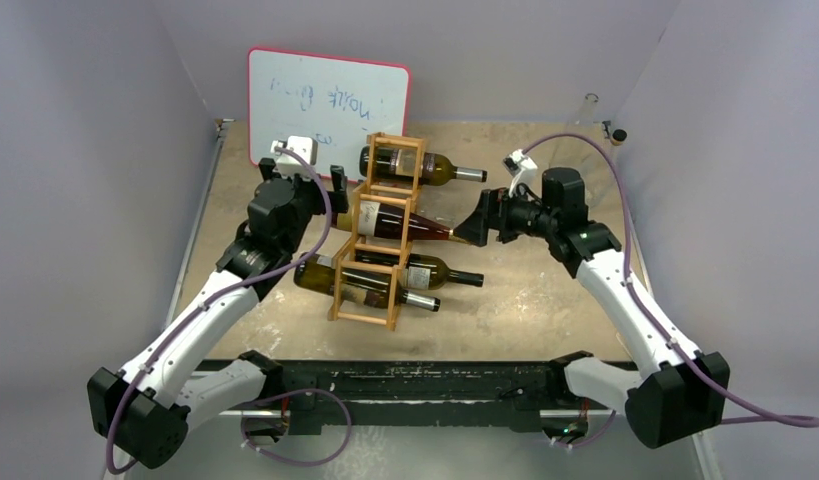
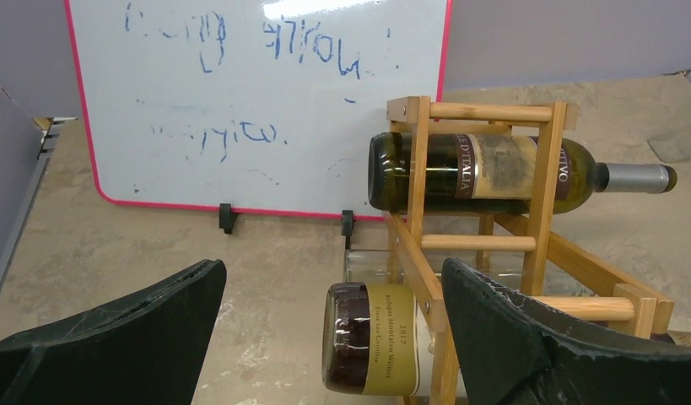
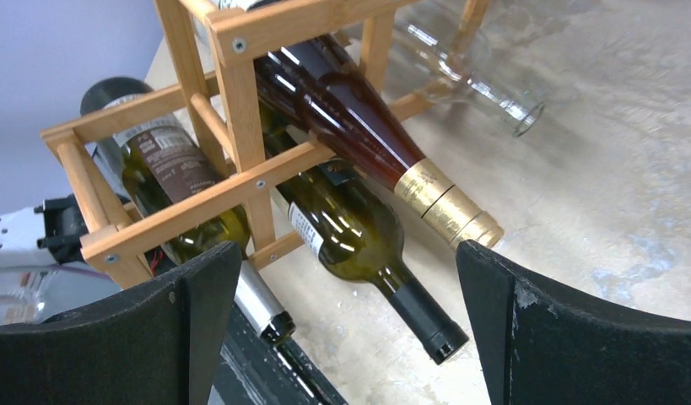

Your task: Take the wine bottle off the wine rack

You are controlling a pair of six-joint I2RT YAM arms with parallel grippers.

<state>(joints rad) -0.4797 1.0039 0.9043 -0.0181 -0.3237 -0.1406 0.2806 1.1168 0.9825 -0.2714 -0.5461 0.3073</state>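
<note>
Wine bottle (image 3: 342,110) base hidden behind wine rack (image 3: 240,93); whiteboard (image 2: 240,101) writing illegible.

The top external view looks down from high above and behind the near edge of the desk (image 1: 545,300). It takes in the whole surface from far off, with the wine rack (image 1: 363,321) at centre and the whiteboard (image 1: 325,105) at upper left. The left wrist view sits low and close, facing the whiteboard between its own jaws, with the rack in the right half of the frame. The right wrist view is very near and tilts down past its jaws, with the rack at upper left and bare desk at right. All three views share the rack.
</note>
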